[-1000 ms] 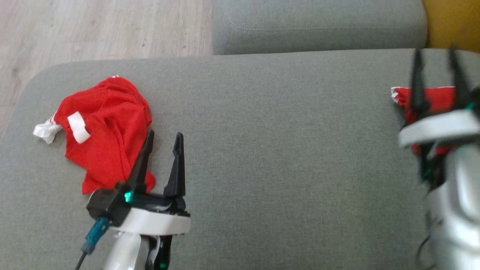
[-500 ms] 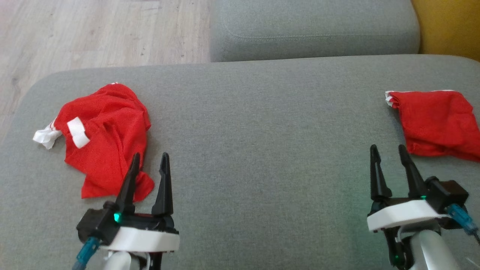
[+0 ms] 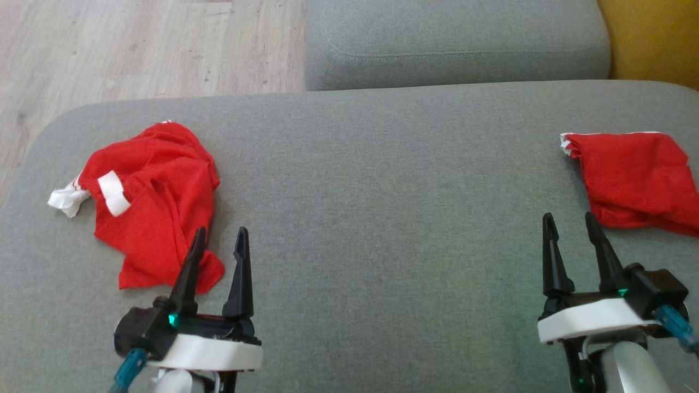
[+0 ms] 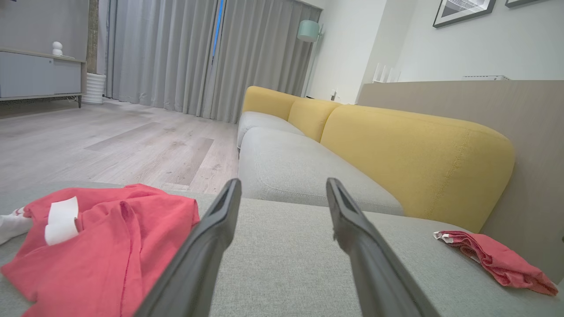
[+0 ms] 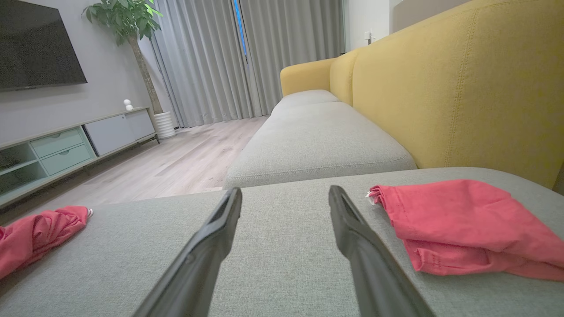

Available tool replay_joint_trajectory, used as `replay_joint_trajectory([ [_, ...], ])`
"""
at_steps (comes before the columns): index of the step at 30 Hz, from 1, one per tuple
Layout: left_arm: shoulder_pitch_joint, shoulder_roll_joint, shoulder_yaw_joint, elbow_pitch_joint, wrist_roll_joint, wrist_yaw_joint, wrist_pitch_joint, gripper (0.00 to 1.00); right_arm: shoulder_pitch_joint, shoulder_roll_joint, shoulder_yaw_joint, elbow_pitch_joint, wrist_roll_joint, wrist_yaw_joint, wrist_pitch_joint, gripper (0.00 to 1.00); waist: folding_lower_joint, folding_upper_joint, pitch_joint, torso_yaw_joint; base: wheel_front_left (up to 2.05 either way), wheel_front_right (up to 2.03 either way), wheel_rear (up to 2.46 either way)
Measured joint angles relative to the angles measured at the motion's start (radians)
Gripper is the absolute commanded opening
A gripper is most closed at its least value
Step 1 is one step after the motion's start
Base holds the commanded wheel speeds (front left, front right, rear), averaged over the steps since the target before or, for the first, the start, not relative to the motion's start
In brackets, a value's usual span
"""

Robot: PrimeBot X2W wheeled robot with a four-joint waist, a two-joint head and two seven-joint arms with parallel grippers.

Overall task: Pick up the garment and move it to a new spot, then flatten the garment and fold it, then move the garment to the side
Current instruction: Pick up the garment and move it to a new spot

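Crumpled red mesh garment with white trim [image 3: 155, 202] lies at the left end of the grey fabric sofa cushion [image 3: 382, 218], and pickup looks like the next step. Left gripper [image 3: 221, 230] is beside it, jaws spread and empty. Right gripper [image 3: 569, 215] is likewise released, near a folded red cloth [image 3: 633, 180] at the right edge, partly cut off. The next move needs a hem pinch, but the heap's shape is unreadable.

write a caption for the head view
Both open: left gripper by crumpled red garment, right gripper by folded red garment.

Grey sofa seat [image 3: 382, 218], yellow backrest [image 3: 655, 38], wood floor [image 3: 136, 49].
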Motion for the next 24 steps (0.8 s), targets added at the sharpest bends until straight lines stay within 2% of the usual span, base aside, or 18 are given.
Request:
replay_joint_trajectory([
  [11, 0.0, 0.0, -0.002, 0.019, 0.0, 0.001, 0.0, 1.0, 0.0, 0.0, 0.017, 0.001, 0.006, 0.0, 0.0, 1.0, 0.0, 0.0, -0.002, 0.03, 0.0, 0.0, 0.0],
  [24, 0.0, 0.0, 0.03, 0.022, 0.017, 0.019, 0.0, 1.0, 0.001, 0.0, 0.096, 0.012, 0.035, 0.0, 0.0, 1.0, 0.0, 0.0, -0.007, 0.184, 0.0, 0.0, 0.0],
])
